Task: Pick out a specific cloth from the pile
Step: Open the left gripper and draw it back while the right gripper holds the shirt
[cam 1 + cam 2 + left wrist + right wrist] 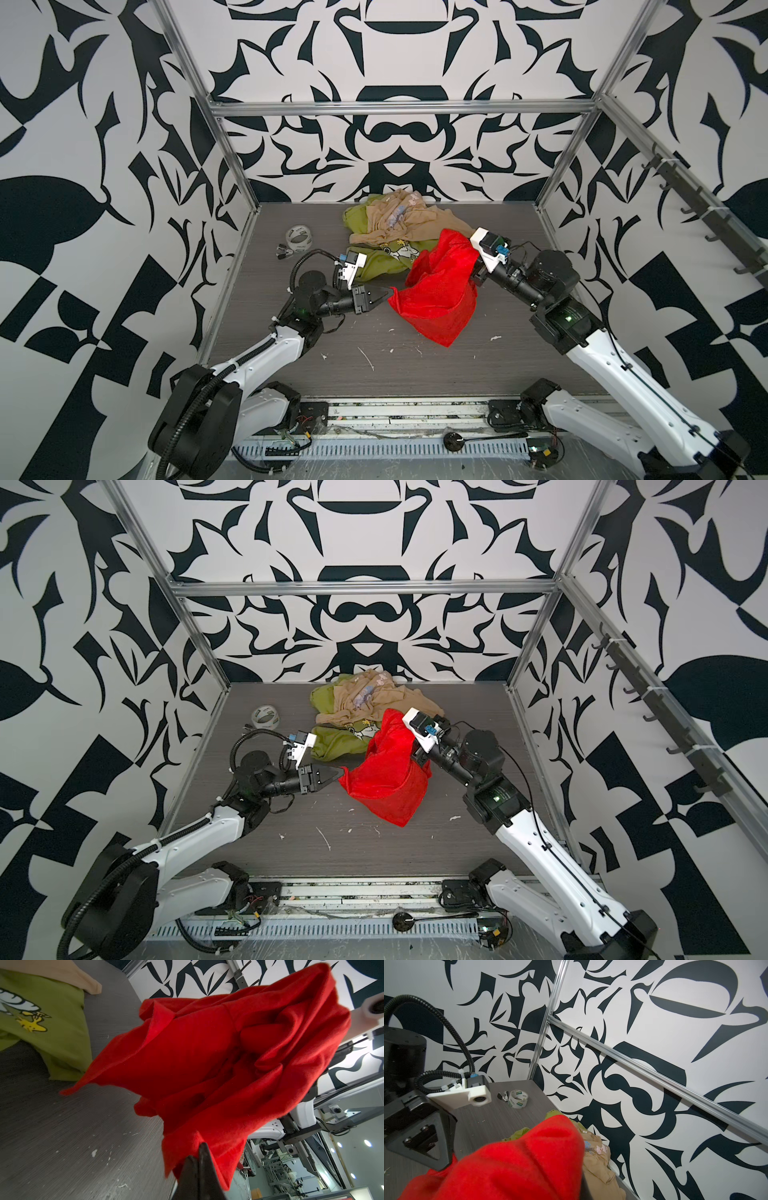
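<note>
The red cloth [436, 295] [386, 779] hangs stretched between both grippers, lifted off the table in front of the pile. My left gripper [386, 294] [338, 776] [199, 1151] is shut on its lower left corner. My right gripper [478, 270] holds the cloth's upper right part higher up; the fabric [508, 1163] drapes over its jaws and hides them. The cloth [218, 1064] takes up the middle of the left wrist view. The pile stays at the back: an olive-green shirt [374, 262] [332, 746] [52, 1032] under a beige garment [399, 220] [365, 700] [598, 1159].
A roll of clear tape [300, 238] [266, 717] [518, 1099] and a small black clip [282, 251] [502, 1096] lie at the back left of the grey table [374, 374]. Patterned walls with aluminium posts close in three sides. A hook rail [698, 208] runs along the right wall.
</note>
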`<state>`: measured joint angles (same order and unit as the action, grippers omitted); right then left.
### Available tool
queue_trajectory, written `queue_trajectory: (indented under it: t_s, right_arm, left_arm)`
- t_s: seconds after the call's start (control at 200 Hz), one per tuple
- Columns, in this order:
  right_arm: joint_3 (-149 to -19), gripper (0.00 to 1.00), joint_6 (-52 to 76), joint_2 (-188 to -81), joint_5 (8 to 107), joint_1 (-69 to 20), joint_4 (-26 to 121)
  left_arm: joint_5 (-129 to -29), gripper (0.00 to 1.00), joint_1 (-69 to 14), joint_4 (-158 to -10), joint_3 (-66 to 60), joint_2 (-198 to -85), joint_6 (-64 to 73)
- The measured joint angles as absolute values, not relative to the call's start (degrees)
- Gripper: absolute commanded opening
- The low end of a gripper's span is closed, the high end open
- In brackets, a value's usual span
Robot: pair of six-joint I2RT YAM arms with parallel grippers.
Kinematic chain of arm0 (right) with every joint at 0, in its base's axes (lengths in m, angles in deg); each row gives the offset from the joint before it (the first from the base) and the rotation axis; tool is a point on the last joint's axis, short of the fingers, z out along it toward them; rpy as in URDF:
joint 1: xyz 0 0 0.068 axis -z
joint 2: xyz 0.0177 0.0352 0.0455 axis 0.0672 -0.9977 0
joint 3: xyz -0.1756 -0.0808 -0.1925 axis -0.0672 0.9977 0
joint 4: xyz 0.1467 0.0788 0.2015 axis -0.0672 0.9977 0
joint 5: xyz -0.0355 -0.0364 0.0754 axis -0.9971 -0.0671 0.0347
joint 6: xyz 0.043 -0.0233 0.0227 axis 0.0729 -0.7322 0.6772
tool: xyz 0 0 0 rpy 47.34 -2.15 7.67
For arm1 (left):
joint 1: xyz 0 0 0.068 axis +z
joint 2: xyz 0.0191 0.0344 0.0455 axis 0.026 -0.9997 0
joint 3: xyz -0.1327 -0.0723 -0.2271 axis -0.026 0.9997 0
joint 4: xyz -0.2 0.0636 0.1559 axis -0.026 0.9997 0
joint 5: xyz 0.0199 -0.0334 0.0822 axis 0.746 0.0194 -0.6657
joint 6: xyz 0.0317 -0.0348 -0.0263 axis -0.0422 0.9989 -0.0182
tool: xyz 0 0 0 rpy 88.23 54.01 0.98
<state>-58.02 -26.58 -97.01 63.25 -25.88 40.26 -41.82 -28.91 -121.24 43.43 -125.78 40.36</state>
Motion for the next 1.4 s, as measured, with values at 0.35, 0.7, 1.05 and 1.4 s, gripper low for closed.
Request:
queue_trajectory:
  t_s: [0.35, 0.7, 1.05, 1.4]
  right_arm:
    - [-57.47, 0.0, -26.69, -97.88, 61.41, -25.91, 41.44]
    - [-55.09, 0.0, -26.87, -97.69, 59.29, -25.93, 42.32]
    - [-54.65, 0.0, -28.16, -94.67, 58.18, -25.93, 45.14]
    - [-54.61, 0.0, -28.88, -94.47, 57.56, -25.93, 48.17]
  left_arm:
    - [-44.47, 0.19, -29.74, -124.67, 45.71, -132.42, 39.44]
    - [-45.97, 0.61, -29.89, -129.72, 46.23, -136.49, 40.34]
    - [-50.26, 0.91, -29.91, -115.66, 46.19, -120.95, 32.77]
    - [-55.2, 0.99, -29.89, -99.14, 42.41, -114.54, 25.12]
